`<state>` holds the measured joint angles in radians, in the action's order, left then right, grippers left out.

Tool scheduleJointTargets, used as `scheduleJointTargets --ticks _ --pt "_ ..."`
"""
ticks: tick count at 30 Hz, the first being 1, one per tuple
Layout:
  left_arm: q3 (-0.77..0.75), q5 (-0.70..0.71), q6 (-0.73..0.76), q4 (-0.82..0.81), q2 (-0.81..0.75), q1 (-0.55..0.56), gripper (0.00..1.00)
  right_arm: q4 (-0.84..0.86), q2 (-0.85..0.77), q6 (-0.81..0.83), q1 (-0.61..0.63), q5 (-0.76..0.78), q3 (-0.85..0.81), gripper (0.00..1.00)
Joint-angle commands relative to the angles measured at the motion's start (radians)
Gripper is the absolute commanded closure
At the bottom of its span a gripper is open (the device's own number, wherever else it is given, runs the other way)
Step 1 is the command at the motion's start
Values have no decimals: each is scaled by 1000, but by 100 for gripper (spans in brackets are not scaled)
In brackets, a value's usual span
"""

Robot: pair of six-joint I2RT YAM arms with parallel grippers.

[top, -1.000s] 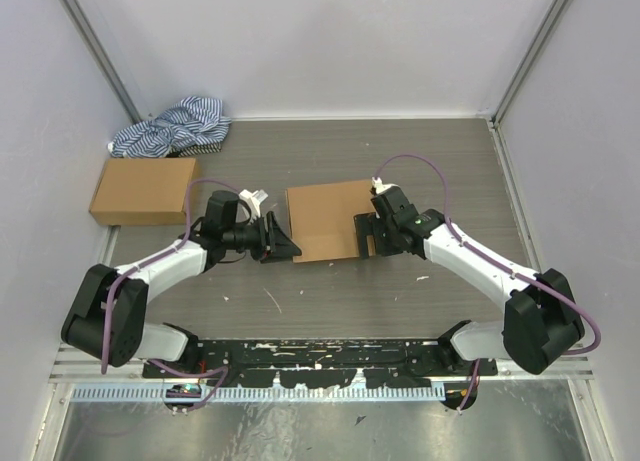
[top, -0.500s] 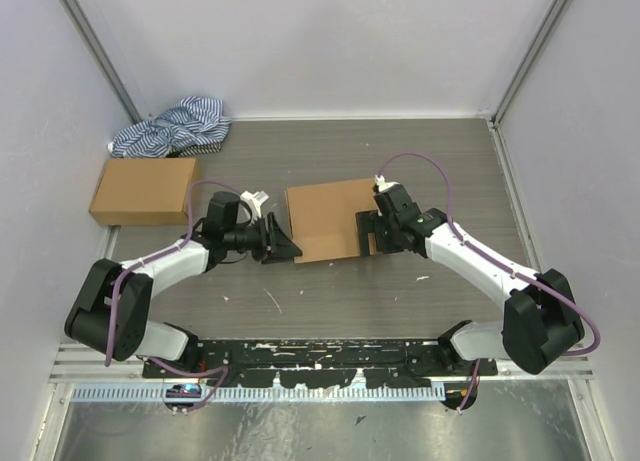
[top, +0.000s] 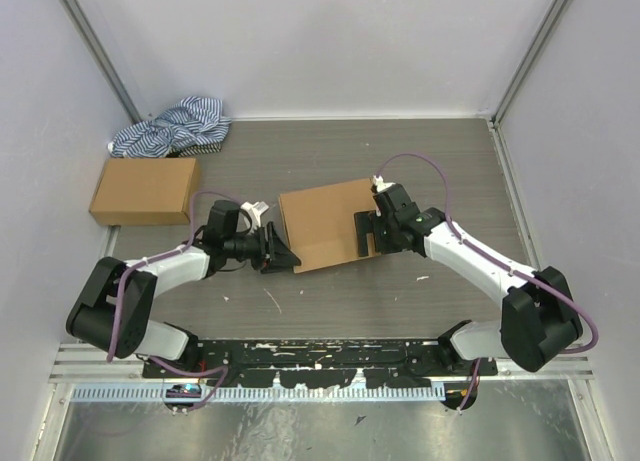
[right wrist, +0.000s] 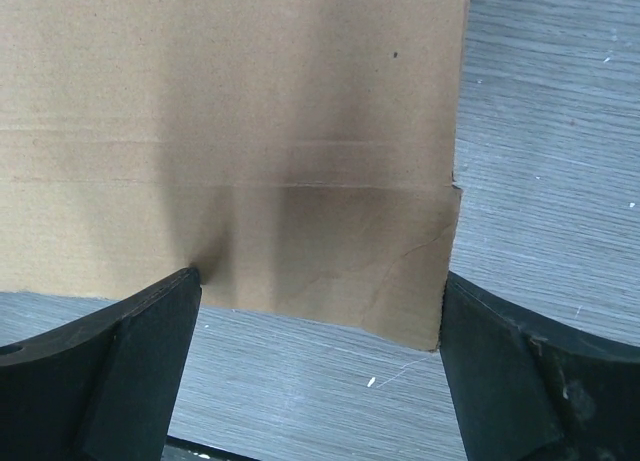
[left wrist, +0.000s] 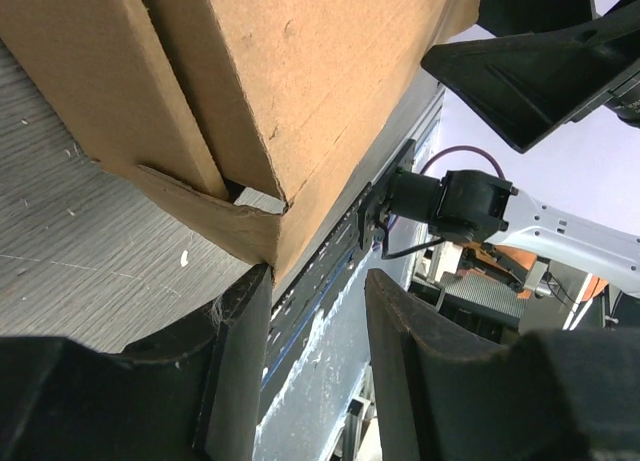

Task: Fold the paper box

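Paper box lies skewed mid-worktop, its long axis running between the arms. Left hand, part-open and gripping nothing, noses its near-left corner. Right hand, spread wide, straddles the right-edge panel, equally near.

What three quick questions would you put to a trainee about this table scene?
1. True or false: the striped cloth lies on top of the paper box.
2. Which pincer is at the box's near left corner? A) left pincer B) right pincer
3. Fill in: the right pincer's jaws stand wide ____ at the box's right edge.

Key: 1 false, the cloth lies in the far left corner, away from the box. 2 A. 3 open.
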<state>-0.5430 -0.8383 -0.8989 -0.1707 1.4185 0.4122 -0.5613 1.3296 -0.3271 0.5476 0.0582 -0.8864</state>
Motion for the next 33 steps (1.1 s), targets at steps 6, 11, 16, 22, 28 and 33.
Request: scheduleJointTargets --ticks 6,11,16,22,28,33 --pt "20 -58 -56 -129 36 20 51 72 1 -5 12 -106 -58 2" --pt "29 -78 -98 -182 42 24 51 63 2 0 12 -126 -75 1" --pt "36 -88 -100 -179 30 24 51 22 -3 23 12 -114 -109 0" --pt "40 -92 -97 -175 21 21 51 -17 6 37 12 -90 -123 0" --pt "13 -77 -101 -156 -3 -23 52 -7 22 21 12 -121 -115 0" --pt "-100 -49 -107 -138 17 -78 48 4 27 -10 12 -124 -123 0"
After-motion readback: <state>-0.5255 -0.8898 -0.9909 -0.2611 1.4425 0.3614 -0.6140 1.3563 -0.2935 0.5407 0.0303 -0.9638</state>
